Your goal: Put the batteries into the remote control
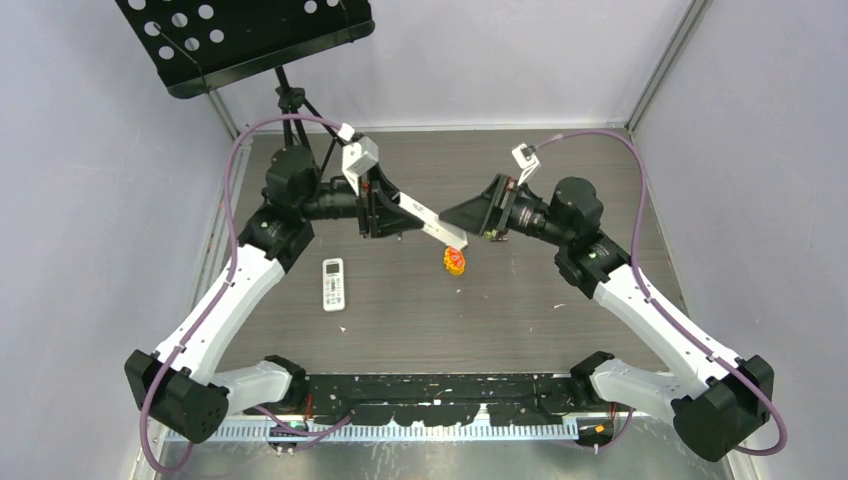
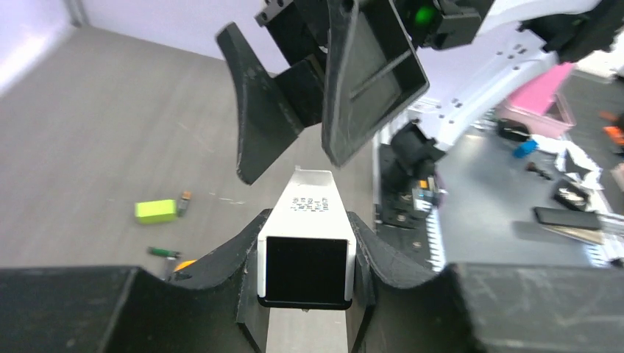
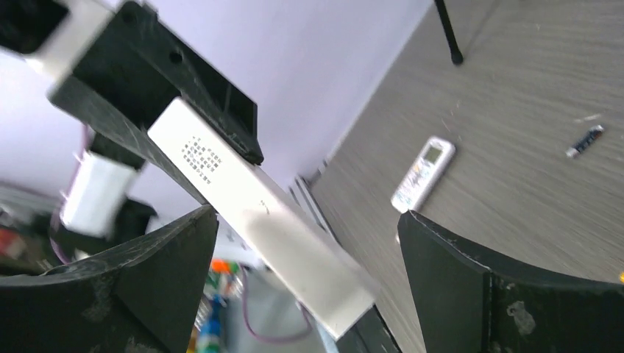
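My left gripper (image 1: pixel 392 214) (image 2: pixel 305 254) is shut on a long white remote control (image 2: pixel 309 209) (image 3: pixel 265 220), held in the air with its labelled back showing. The remote's free end points toward my right gripper (image 1: pixel 462 222) (image 3: pixel 309 272). That gripper is open, with one finger on each side of the remote's tip and not touching it. Slim dark batteries lie on the table: one battery (image 2: pixel 162 252) is greenish, another battery (image 2: pixel 184 202) lies next to a lime-green block, and a third battery (image 3: pixel 585 141) shows in the right wrist view.
A smaller white remote (image 1: pixel 333 284) (image 3: pixel 423 173) lies face up on the table left of centre. An orange-yellow toy (image 1: pixel 455 261) sits under the raised grippers. The lime-green block (image 2: pixel 156 211) rests nearby. A black music stand (image 1: pixel 240 40) rises at the back left.
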Controlling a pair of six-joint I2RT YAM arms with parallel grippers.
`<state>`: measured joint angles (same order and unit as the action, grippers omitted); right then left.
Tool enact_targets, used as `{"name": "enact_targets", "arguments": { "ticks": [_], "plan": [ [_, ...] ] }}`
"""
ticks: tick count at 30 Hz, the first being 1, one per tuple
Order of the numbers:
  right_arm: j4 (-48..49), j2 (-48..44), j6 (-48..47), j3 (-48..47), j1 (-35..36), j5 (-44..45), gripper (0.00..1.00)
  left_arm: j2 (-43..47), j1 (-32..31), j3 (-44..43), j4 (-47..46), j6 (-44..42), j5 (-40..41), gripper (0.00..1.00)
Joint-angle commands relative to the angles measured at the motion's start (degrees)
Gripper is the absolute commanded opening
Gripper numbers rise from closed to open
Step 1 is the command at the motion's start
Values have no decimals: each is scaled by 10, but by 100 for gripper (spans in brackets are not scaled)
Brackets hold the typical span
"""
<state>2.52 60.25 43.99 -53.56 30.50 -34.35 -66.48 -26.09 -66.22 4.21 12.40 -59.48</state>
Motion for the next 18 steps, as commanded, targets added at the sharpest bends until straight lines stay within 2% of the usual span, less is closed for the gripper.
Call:
{"name": "enact_targets", "arguments": {
  "ticks": [1,3,7,14,18],
  "plan": [
    [280,21,280,58,-28,57,98,-11,44,-37,-20,-74,-26,0],
    [392,57,365,70,-32,51,98,-18,68,-41,-74,-33,-52,0],
    [525,134,487,56,-33,15,95,-41,101,-48,-215,81,-97,0],
    [609,194,555,43,-33,-14,87,-69,121,-51,-365,192,-118,0],
    [679,218,604,21,-32,-40,72,-79,121,-42,-453,254,-123,0]
  ]
}}
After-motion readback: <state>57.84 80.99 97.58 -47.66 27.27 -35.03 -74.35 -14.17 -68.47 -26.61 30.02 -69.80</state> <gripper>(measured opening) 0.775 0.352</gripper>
